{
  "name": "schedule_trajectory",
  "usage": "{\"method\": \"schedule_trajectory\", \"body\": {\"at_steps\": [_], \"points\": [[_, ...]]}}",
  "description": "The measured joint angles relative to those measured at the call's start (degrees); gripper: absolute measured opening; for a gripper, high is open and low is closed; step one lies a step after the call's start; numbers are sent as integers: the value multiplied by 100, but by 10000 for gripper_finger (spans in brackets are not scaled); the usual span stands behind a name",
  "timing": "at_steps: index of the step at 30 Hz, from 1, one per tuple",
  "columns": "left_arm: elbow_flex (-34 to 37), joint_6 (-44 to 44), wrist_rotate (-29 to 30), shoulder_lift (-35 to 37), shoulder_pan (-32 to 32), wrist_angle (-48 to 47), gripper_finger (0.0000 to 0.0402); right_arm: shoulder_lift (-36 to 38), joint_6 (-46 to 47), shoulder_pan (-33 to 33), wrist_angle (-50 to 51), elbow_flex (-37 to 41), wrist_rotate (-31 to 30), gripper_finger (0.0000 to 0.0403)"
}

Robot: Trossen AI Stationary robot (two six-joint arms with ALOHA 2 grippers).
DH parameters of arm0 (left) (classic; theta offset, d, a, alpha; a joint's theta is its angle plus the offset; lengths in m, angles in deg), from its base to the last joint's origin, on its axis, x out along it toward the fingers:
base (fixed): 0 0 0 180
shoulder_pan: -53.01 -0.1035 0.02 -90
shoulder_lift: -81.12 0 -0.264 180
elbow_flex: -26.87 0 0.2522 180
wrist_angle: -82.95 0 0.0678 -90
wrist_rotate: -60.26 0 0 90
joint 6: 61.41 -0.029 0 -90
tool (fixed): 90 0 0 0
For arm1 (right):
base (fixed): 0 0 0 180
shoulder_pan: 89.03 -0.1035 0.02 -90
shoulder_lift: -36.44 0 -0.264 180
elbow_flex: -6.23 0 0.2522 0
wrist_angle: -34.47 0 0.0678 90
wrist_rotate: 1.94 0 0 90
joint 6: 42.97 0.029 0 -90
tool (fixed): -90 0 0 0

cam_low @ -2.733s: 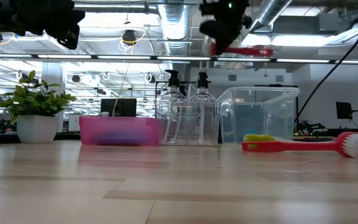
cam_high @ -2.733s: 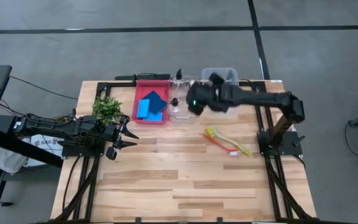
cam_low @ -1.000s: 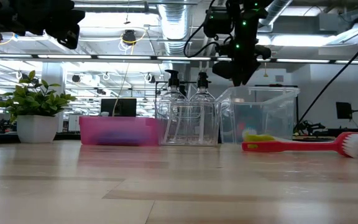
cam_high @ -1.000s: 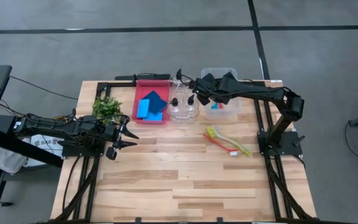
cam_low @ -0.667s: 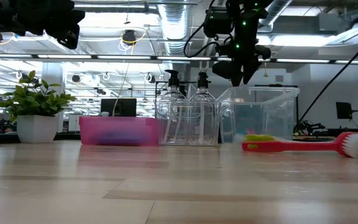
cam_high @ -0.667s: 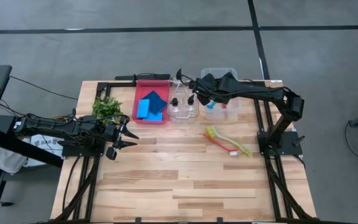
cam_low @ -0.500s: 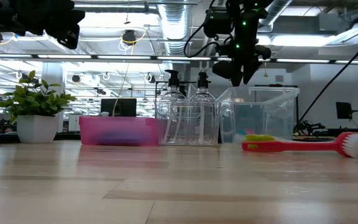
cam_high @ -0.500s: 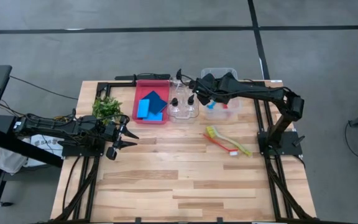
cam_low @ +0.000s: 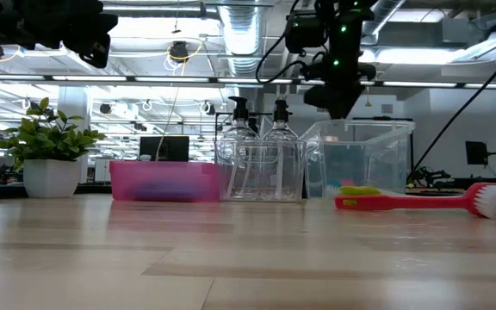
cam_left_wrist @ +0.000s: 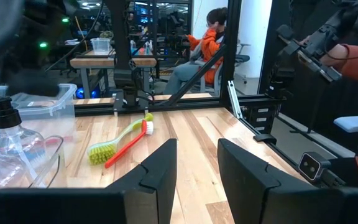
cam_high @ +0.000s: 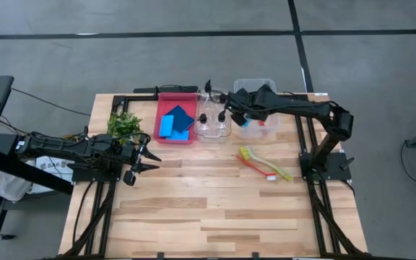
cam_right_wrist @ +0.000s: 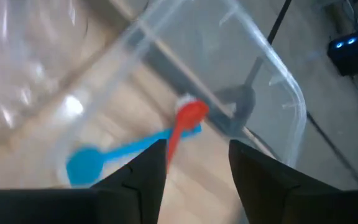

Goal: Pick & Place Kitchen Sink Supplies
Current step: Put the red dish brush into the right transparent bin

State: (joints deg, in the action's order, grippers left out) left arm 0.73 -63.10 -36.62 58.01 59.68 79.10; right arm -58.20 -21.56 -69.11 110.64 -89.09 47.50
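Observation:
My right gripper hangs open above the clear bin, tilted downward, with nothing between its fingers. Below it a red brush and a blue brush lie on the bin's floor. Two clear pump bottles stand just left of the bin. A yellow-green brush and another red brush lie crossed on the table. Two blue sponges lie in the red bin. My left gripper waits open at the table's left edge, pointing level.
A small leafy plant in a white pot stands at the far left, close to my left gripper. The near half of the wooden table is bare. A person in orange sits in the room beyond the table.
My right gripper has moved across and down to above the clear bin and rolled a little about its own axis. The brushes in the bin lie still. My left arm has kept still.

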Motion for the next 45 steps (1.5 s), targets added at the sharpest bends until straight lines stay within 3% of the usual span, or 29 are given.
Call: {"method": "schedule_trajectory", "body": {"at_steps": [8,17,23,32,37,45], "points": [[0,0,-2,-3,1,0,118,301,595,-843,1254,0,-180,143],[2,0,0,-100,-1,2,118,873,1217,-2696,1567,104,-264,137],[2,0,-2,-111,-1,44,118,1351,1521,-3946,921,1145,-288,137],[2,0,-1,-131,-1,86,118,1657,3397,-5230,-852,3325,-286,129],[2,20,-2,-150,1,120,118,1548,3861,-5499,-1572,4008,-283,128],[2,21,-2,-181,0,164,118,1467,3959,-5468,-2171,4144,-277,128]]}}
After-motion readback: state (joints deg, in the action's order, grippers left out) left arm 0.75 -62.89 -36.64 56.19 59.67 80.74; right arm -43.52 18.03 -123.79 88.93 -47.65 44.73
